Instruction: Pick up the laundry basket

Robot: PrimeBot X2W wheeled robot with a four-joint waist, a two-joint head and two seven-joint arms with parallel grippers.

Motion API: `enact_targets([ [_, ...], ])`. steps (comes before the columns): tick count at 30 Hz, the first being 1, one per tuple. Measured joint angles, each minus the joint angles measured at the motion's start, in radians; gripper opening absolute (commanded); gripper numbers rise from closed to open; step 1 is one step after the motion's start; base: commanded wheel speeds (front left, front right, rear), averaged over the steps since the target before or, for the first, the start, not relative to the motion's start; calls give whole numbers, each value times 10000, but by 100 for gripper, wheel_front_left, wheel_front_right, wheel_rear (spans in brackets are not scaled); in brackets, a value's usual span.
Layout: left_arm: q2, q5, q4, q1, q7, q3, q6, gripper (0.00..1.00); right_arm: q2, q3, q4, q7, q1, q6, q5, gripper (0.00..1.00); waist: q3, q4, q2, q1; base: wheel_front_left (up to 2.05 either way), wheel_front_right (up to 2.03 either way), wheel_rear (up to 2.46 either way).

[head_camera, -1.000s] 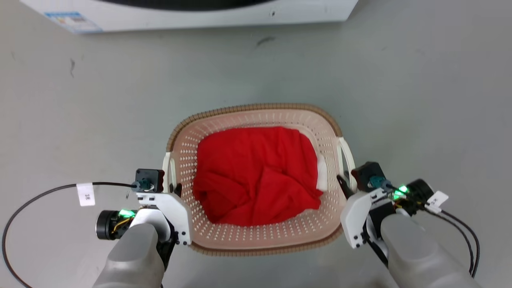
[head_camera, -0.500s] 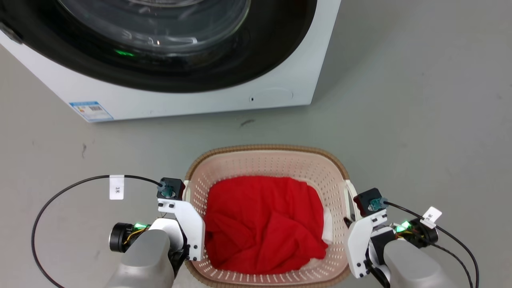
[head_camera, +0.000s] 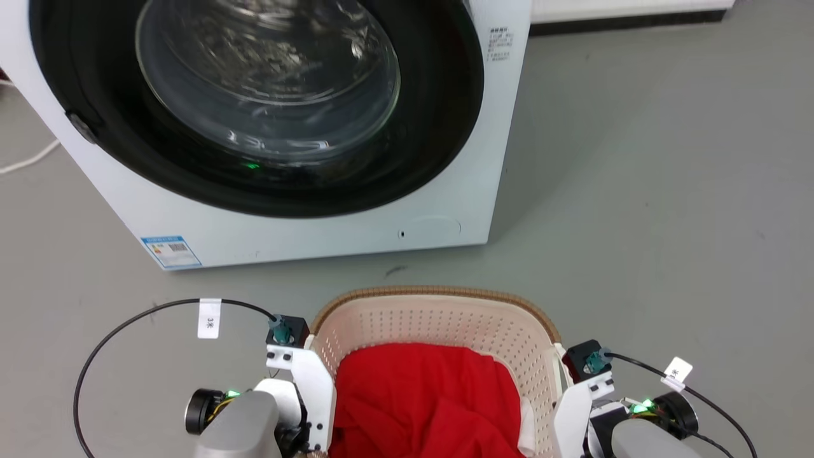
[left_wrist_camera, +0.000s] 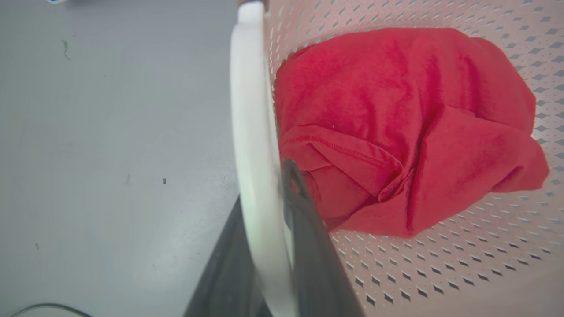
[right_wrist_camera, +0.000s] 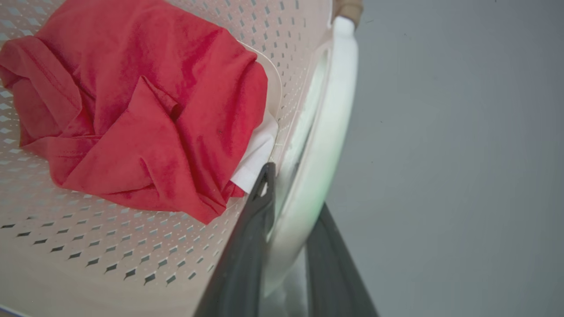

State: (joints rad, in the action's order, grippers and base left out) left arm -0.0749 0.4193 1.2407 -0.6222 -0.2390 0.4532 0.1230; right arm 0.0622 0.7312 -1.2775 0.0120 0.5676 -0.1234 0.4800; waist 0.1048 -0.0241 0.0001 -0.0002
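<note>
The laundry basket (head_camera: 439, 321) is cream-white and perforated with a brown rim, at the bottom middle of the head view, with a red cloth (head_camera: 426, 401) inside. My left gripper (head_camera: 308, 413) is at its left side and my right gripper (head_camera: 569, 413) at its right side. In the left wrist view my left gripper (left_wrist_camera: 264, 198) is shut on the basket's white left handle (left_wrist_camera: 249, 110), one dark finger on each side. In the right wrist view my right gripper (right_wrist_camera: 295, 193) is likewise shut on the right handle (right_wrist_camera: 337, 97).
A white front-loading washer (head_camera: 445, 191) with a round glass door (head_camera: 267, 83) stands on the grey floor just beyond the basket. A white cloth (right_wrist_camera: 255, 158) lies under the red one. Open floor (head_camera: 668, 191) stretches to the right. A white cable (head_camera: 25, 159) lies at far left.
The head camera has tilted up: much more of the washer's front now shows, and the basket and both grippers sit lower in the picture. Both grippers stay at the basket's handles.
</note>
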Motion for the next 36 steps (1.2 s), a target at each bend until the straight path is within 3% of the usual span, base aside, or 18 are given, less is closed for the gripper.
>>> enact_targets([
  [15, -395, 1641, -428, 784, -679, 1603, -2, 0, -6, 631, -81, 247, -416, -8, 579, 0, -1259, 185, 0, 0, 0, 0, 0],
  [36, -619, 3037, -395, 822, -617, 2876, -2, 0, 33, 1400, -98, 360, -441, -10, 1273, 0, -1441, 292, 0, 2, 0, 0, 0],
])
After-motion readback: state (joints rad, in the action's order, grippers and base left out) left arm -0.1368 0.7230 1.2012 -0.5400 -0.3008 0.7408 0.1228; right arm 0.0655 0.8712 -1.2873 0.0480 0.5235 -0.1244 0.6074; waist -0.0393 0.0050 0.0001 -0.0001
